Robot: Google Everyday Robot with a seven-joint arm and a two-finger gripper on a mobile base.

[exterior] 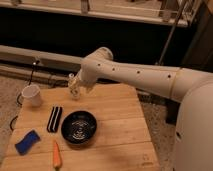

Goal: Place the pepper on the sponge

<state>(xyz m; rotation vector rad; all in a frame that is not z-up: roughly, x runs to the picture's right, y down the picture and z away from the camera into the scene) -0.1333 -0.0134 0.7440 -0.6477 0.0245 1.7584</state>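
Observation:
The pepper (56, 154), a small slender orange tapered thing, lies on the wooden table (122, 117) near its front edge. Just left of it rests the sponge (27, 142), a bright blue block with wavy edges, at the front left corner. The two are apart, not touching. My gripper (74, 88) hangs at the end of the white arm over the back left part of the table, well behind and above both objects, with nothing visible in it.
A black bowl (78, 127) sits mid-table, right beside the pepper. A black-and-white striped flat item (54, 119) lies left of the bowl. A white cup (31, 94) stands at the back left corner. My white arm (145, 75) spans the right side.

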